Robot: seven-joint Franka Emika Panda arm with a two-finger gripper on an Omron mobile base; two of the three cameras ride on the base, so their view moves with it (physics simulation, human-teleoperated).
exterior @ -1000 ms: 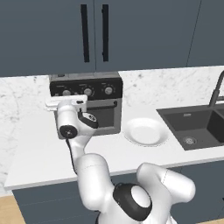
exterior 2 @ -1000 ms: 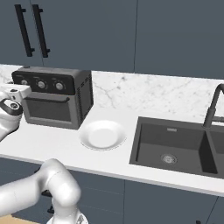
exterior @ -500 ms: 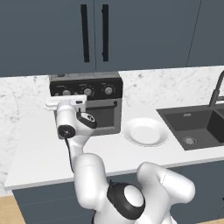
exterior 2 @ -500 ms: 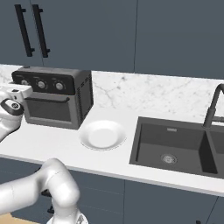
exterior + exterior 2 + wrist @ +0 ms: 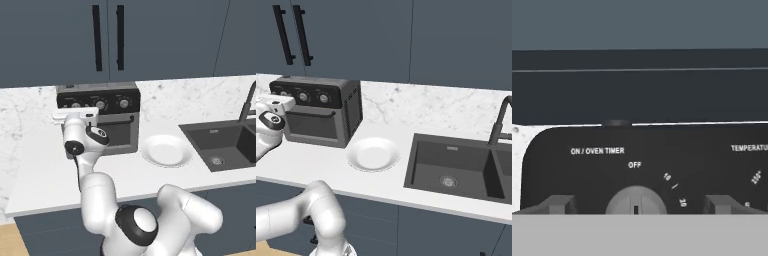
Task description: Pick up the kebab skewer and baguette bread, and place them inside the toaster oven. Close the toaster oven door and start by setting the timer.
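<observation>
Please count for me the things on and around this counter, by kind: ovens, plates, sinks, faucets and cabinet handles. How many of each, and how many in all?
Toaster oven: 1
White plate: 1
Sink: 1
Faucet: 1
Black cabinet handles: 2
Total: 6

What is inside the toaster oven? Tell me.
The toaster oven has its door closed; the dark glass shows nothing clearly, so its contents cannot be told. The white plate beside it lies bare.
</observation>
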